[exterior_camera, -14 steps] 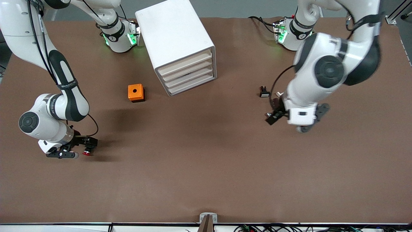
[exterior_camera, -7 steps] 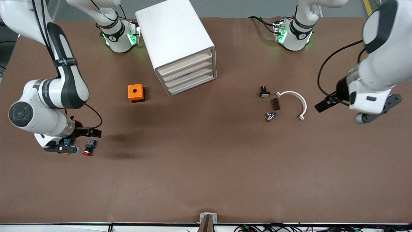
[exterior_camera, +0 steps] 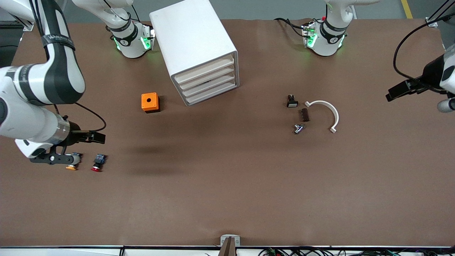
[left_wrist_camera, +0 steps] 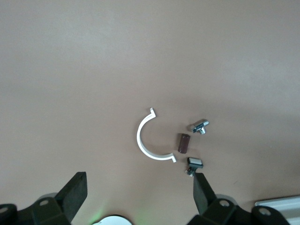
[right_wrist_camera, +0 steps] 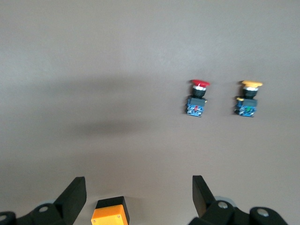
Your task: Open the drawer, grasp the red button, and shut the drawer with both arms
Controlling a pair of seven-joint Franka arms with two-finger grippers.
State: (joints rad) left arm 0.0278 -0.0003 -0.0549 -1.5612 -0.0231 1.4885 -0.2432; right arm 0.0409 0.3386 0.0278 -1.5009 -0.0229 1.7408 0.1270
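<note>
Where the front view looks down on the matte brown table [exterior_camera: 227, 192]: one glossy white rounded cabinet [exterior_camera: 192, 42], four cream-fronted drawers, the drawer [exterior_camera: 205, 71] among them, all flush. One red-capped button [exterior_camera: 97, 163] lies at the right arm's end beside one orange-capped button [exterior_camera: 72, 164]. One orange box [exterior_camera: 150, 102].

Left wrist view: left gripper [left_wrist_camera: 138, 197] spread wide, empty, over one white plastic arc [left_wrist_camera: 149, 140], one brown block [left_wrist_camera: 183, 143], one metal fitting [left_wrist_camera: 200, 126], one black-and-white switch [left_wrist_camera: 193, 164].

Right wrist view: right gripper [right_wrist_camera: 136, 197] spread wide, empty, above the table with the red-capped and orange-capped buttons.
</note>
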